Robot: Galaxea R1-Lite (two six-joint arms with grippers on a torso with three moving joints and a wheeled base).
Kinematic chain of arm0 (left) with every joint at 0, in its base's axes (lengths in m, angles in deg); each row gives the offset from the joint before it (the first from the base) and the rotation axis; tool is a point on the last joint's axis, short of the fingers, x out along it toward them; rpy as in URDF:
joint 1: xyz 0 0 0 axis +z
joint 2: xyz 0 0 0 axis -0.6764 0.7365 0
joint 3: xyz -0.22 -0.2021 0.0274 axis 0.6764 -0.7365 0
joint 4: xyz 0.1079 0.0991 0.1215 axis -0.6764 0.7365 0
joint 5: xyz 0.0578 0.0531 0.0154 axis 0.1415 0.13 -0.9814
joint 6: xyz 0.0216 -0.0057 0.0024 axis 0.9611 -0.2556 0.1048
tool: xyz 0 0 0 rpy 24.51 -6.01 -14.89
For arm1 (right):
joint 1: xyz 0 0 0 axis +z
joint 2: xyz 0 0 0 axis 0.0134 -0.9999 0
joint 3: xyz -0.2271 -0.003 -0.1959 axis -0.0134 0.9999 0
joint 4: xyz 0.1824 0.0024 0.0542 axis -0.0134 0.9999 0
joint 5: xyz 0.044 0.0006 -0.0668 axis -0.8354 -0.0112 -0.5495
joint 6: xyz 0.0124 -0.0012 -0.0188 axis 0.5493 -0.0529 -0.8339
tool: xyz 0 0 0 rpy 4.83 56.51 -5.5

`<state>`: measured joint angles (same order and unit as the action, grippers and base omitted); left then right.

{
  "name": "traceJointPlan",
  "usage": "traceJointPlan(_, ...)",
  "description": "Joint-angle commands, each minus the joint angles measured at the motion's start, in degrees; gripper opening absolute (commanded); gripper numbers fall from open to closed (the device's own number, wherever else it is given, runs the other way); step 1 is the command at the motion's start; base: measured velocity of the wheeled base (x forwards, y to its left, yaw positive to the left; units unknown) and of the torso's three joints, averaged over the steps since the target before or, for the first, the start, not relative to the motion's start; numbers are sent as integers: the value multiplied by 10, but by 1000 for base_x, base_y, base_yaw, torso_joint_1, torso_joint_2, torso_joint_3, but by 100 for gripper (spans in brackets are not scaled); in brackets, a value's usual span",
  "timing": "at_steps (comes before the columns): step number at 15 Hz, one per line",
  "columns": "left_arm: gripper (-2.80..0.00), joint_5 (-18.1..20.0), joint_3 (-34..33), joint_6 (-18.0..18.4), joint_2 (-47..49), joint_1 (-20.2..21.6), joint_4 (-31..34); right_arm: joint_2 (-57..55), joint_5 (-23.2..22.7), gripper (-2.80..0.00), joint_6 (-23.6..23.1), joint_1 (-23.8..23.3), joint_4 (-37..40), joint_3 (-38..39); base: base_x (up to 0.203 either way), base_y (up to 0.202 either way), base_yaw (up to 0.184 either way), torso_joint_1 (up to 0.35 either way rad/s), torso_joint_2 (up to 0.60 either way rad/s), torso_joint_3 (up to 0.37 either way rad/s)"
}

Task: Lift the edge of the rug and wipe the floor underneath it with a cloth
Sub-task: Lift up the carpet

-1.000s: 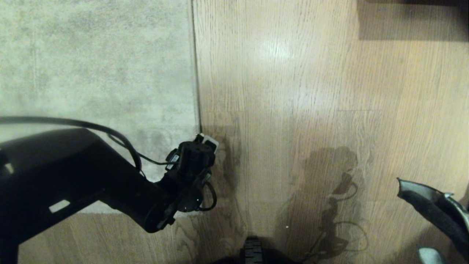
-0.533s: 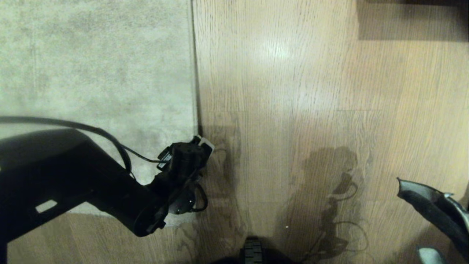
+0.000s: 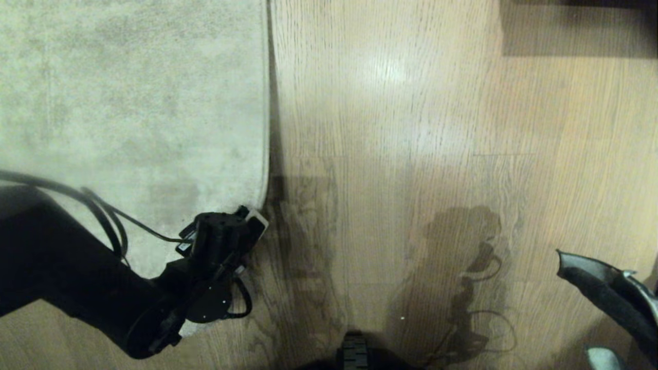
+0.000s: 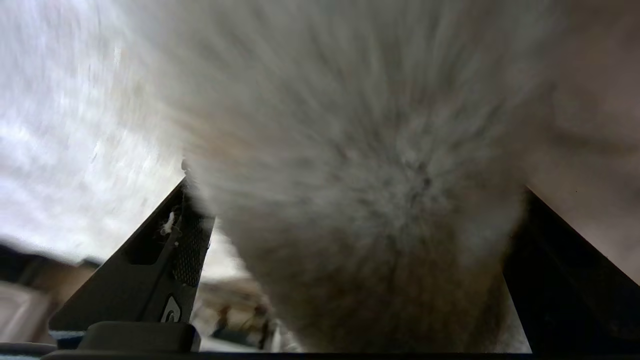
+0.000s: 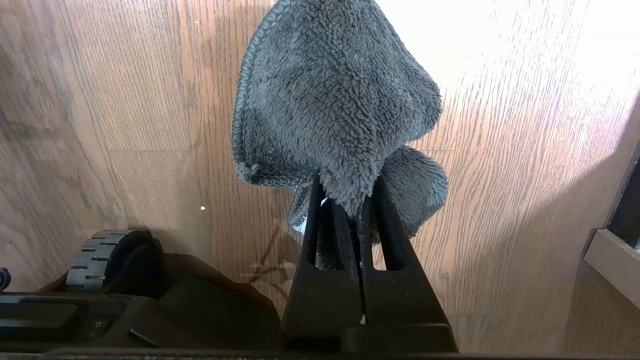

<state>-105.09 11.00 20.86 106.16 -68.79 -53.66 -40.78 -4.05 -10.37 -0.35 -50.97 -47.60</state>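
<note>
Gripping the cloth (image 5: 330, 110) in our shut right pincer (image 5: 350, 200), we spread our left pincer (image 4: 350, 240) wide around the rug edge (image 3: 266, 154).

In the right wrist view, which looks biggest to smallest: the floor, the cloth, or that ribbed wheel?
1. The floor fills most of the picture.
2. The cloth, pinched in the shut right gripper, comes next, though it hangs nearer the camera, so it looks larger.
3. The wheel, partly hidden, looks smallest.

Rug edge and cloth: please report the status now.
Left gripper jaws wide, around rug edge, not clamped. Right gripper shut on cloth, above floor. Nothing in the way.
</note>
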Motion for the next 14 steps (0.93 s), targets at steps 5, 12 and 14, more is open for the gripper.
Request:
traceJointPlan(5, 0, -1, -41, 90, -76, 43, -3, -1, 0, -280, 0, 0, 0, 0, 0, 0, 0, 0, 0, 0)
traceJointPlan(12, 0, -4, -43, 188, -133, 21, -2, -1, 0, -280, 0, 0, 0, 0, 0, 0, 0, 0, 0, 0)
traceJointPlan(14, 0, -4, -42, 205, -144, 16, 0, 0, 0, -280, 0, 0, 0, 0, 0, 0, 0, 0, 0, 0)
